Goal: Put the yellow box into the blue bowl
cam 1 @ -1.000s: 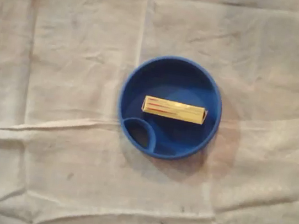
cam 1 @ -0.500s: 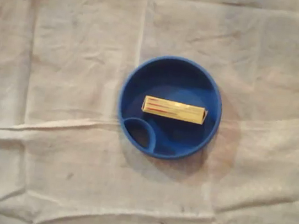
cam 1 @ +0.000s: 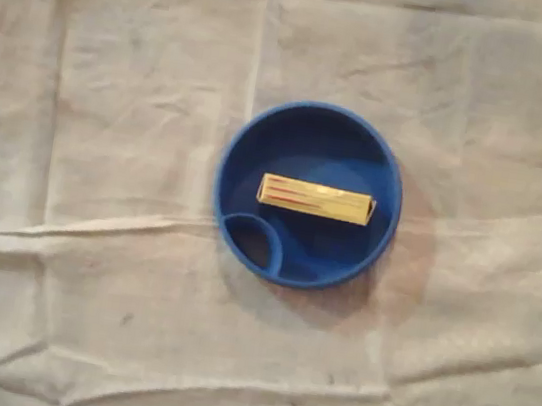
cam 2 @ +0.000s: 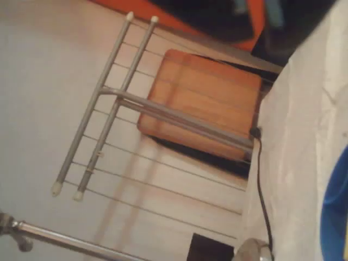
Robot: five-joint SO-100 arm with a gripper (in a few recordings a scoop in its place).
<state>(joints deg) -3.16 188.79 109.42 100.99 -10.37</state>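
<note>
The yellow box lies flat inside the blue bowl, lengthwise across its middle, in the overhead view. The bowl sits near the centre of a cream cloth and has a small oval pocket at its lower left rim. In the wrist view a curved blue edge of the bowl shows at the right border, on the cloth.
The cloth is creased, with raised folds running across below the bowl in the overhead view. The wrist view looks past the table edge to a wooden stool with metal legs, a wire rack, and a black cable hanging along the cloth's edge.
</note>
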